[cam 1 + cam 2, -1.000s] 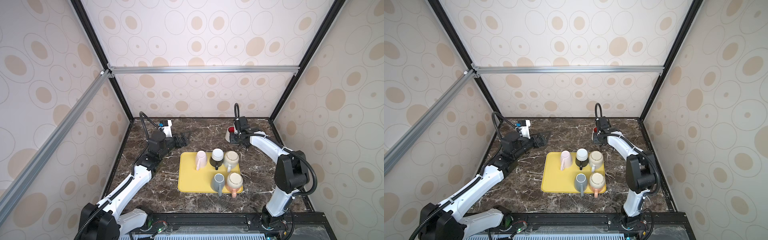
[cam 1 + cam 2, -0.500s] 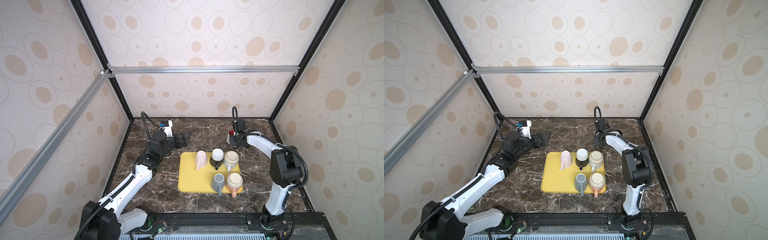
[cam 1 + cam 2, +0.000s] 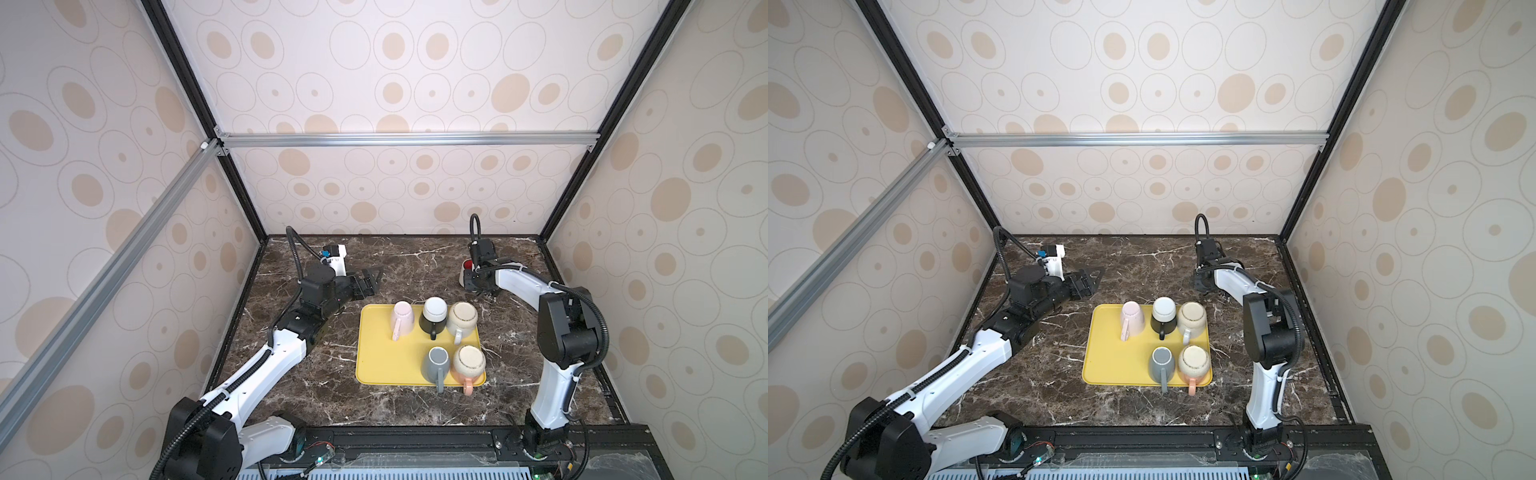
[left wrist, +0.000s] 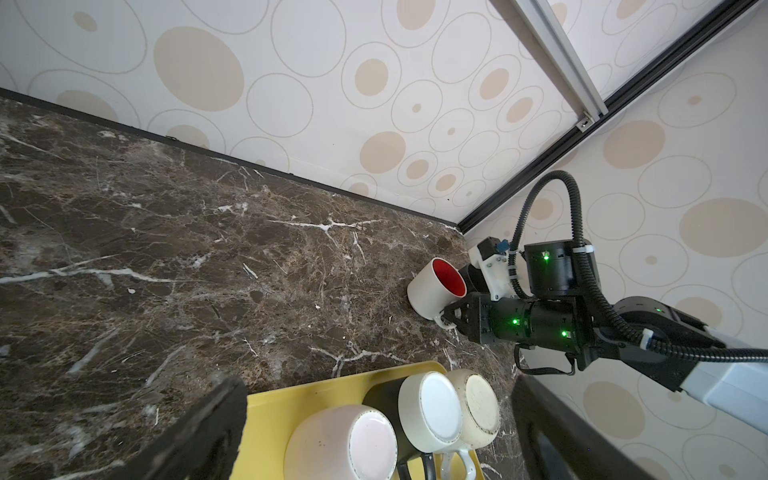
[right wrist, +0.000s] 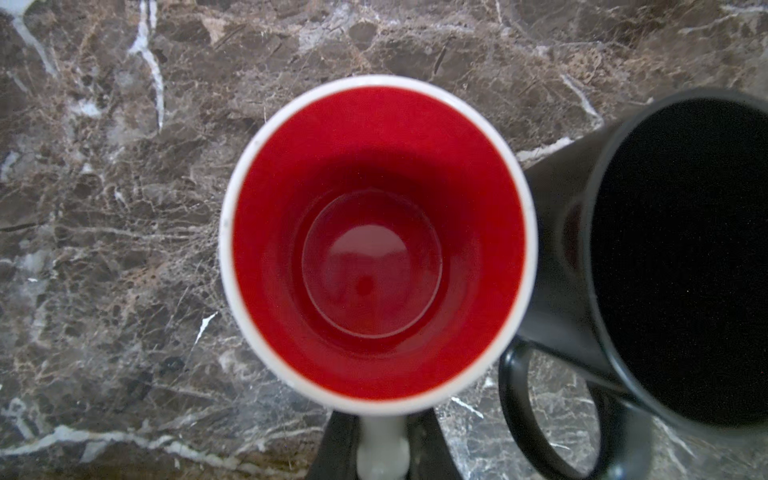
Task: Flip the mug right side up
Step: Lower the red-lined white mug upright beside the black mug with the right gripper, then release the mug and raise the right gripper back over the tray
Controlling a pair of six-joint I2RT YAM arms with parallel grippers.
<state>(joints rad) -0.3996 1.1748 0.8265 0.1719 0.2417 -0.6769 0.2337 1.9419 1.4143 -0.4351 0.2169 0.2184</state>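
Currently the red-lined mug [image 5: 374, 232] is clamped by its handle [image 5: 380, 461] in the right gripper [image 5: 384, 449], mouth up, just beside a black mug [image 5: 681, 257] at the far right. Released tilted, it could be toppled against that neighbour. The left gripper [image 3: 374, 281] is held spread and empty.

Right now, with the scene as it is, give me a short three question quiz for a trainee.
1. How many mugs sit bottom-up on the yellow tray?
2. True or false: the left gripper is holding a mug.
3. What is the right gripper shut on? A. nothing at all. B. the handle of the white mug with red inside. C. the tray's rim.
Key: 1. five; 2. false; 3. B.
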